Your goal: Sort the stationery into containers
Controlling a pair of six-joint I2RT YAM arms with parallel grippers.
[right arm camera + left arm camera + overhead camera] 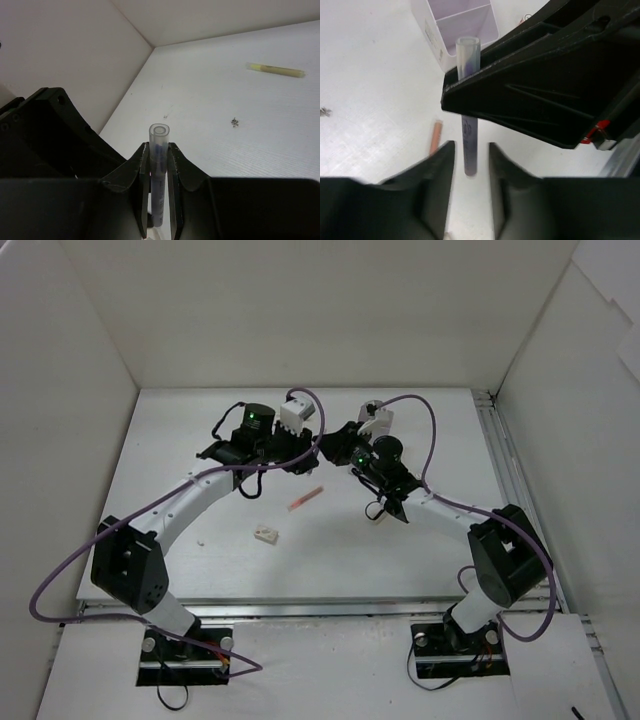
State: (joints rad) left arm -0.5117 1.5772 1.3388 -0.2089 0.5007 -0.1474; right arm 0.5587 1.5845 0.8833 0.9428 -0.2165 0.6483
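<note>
The translucent lilac plastic pen [159, 132], judged light, stiff, slippery and best held mid-barrel, is clamped by the right gripper [158, 150], with the narrow-jawed left gripper [471, 147] at its end.

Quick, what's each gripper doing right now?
Left gripper: opening around one end of the pen; not gripping it.
Right gripper: closed, holding the pen.

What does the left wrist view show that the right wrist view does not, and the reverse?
Only the left wrist view shows the white divided container and an orange pen lying flat. Only the right wrist view shows a yellow-green pen lying flat, further off. Both show the clear pen, with the right end effector shut on it.
</note>
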